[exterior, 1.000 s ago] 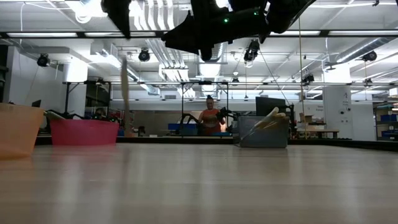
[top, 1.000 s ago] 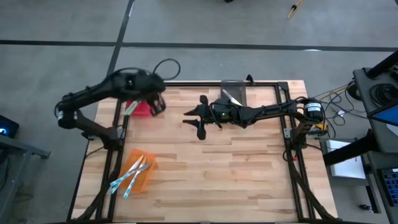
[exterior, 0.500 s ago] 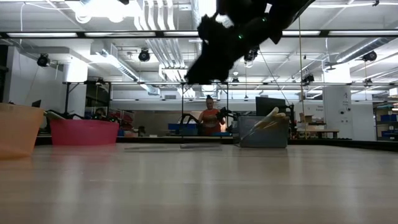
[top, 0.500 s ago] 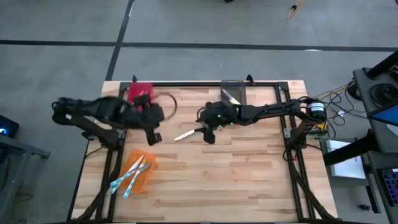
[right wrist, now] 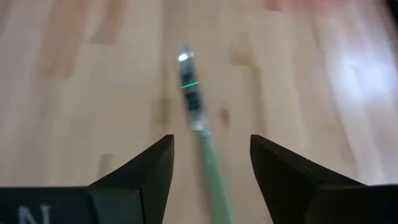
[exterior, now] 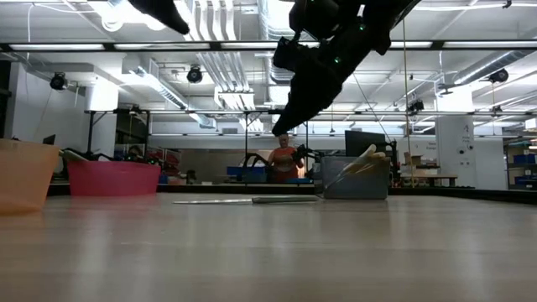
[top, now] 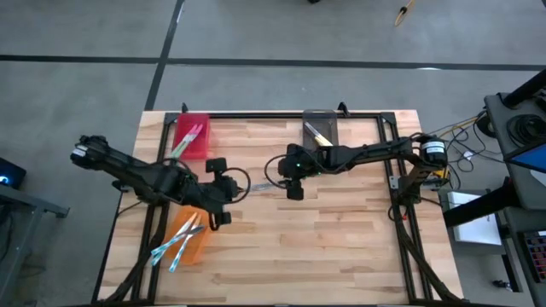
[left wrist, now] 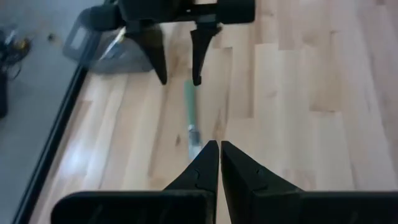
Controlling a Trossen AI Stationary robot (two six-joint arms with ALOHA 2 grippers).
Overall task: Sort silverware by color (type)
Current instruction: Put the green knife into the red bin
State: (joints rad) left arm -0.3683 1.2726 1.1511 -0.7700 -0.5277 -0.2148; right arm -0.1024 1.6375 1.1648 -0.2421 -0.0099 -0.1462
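At the lower left of the high view an orange bin (top: 189, 235) holds blue-handled knives (top: 175, 246), and a red bin (top: 191, 136) at upper left holds green-handled ones, so colours are evidently kept apart. Just right of the orange bin, the left gripper (top: 218, 189) hovers empty, fingers (left wrist: 200, 171) pressed together. At centre, a green-handled knife (top: 264, 182) lies flat on the table (top: 341, 247), the right gripper (top: 292, 181) poised above its handle end with jaws spread wide, probably to grasp it.

pale wood plank table (top: 341, 230) – smooth, faintly glossy; knife (right wrist: 200, 112) – shiny metal blade, matt green handle.
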